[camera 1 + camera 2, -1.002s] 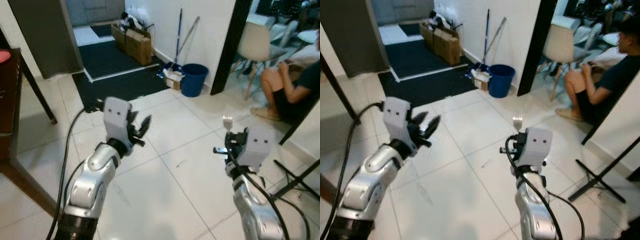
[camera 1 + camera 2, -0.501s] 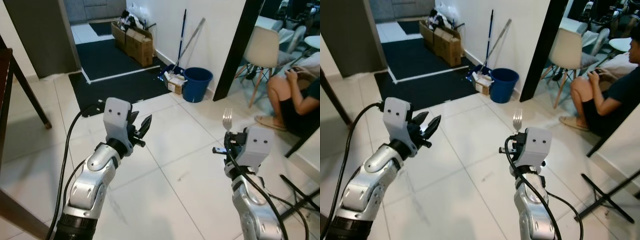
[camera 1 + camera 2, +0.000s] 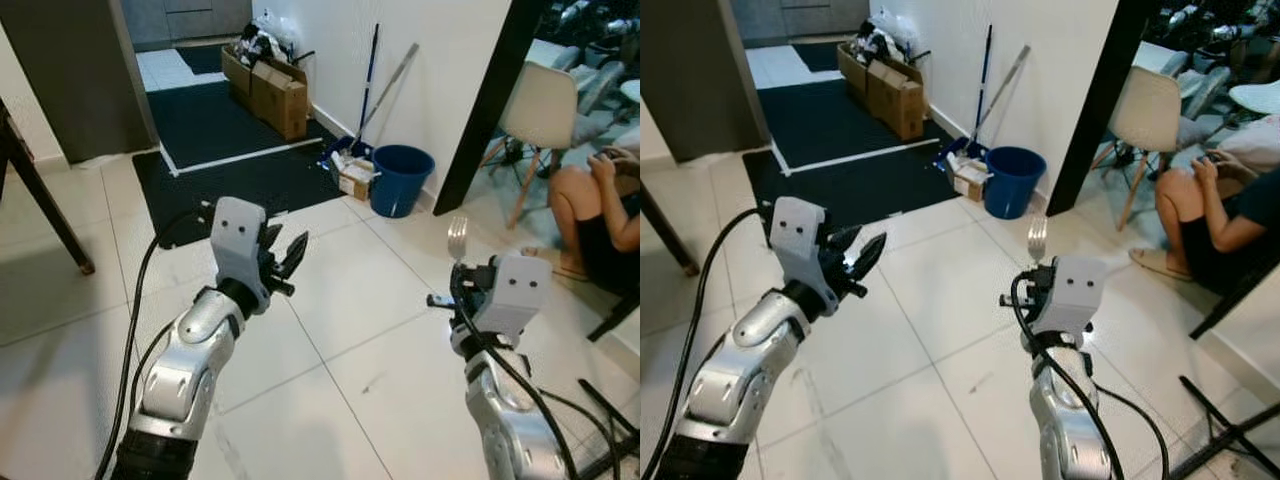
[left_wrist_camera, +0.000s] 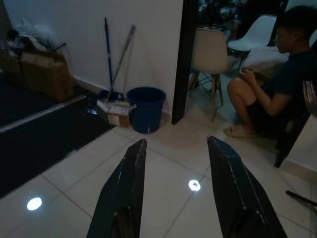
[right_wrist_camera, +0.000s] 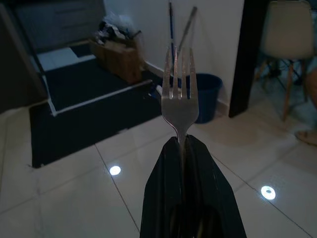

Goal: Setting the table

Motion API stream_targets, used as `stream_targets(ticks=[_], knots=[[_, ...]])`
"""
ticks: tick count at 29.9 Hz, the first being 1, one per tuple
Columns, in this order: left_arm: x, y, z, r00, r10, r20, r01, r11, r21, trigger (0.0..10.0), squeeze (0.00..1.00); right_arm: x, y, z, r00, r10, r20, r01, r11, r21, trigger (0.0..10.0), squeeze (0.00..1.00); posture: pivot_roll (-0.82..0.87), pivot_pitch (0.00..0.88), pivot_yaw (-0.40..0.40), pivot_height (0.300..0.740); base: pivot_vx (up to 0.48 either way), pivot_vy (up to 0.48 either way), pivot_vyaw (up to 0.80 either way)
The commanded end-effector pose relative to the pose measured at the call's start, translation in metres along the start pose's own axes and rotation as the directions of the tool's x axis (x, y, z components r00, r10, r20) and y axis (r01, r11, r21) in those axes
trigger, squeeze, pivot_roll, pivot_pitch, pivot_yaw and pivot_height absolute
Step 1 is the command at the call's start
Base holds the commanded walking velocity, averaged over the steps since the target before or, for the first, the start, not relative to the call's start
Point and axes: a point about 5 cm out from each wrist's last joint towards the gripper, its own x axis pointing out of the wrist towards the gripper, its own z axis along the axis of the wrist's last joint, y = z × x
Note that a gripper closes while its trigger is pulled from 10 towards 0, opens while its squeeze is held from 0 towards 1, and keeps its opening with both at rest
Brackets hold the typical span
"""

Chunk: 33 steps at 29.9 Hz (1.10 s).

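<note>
Level, the fork [image 5: 179, 96] is held with its long axis horizontal and 4 tines pointing forward, its handle pinched between the closed fingers of the right gripper [image 5: 186, 163] above the tiled floor [image 3: 940, 300]. Meanwhile the left gripper [image 4: 176, 171] holds nothing, its 2 fingers spread wide toward a blue bucket [image 4: 145, 108] and a seated person [image 4: 277, 79].

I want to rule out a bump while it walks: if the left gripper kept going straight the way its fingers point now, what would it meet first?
Nothing close: the open left gripper points over bare floor tiles. Farther along stands the blue bucket by the wall, though depth is unclear.
</note>
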Motion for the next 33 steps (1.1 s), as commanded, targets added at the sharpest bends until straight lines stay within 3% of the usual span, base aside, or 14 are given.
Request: stream_targets(ticks=[1,33], knots=[[0.0001,-0.0023,-0.0030,1.000,-0.015,-0.013,0.015,1.000,0.005,10.0,0.00,-0.0021,-0.0036,0.0005,1.000,-0.015,0.003,0.015,1.000,0.003,10.0,0.00,0.00,0.112,0.067,0.740,0.480,0.000,0.00],[0.0008,-0.0019,-0.0026,1.000,-0.018,-0.013,0.018,1.000,0.017,10.0,0.00,-0.0007,-0.0020,0.0004,1.000,-0.010,0.008,0.010,1.000,0.004,10.0,0.00,0.00,0.098,0.069,0.740,0.480,0.000,0.00]])
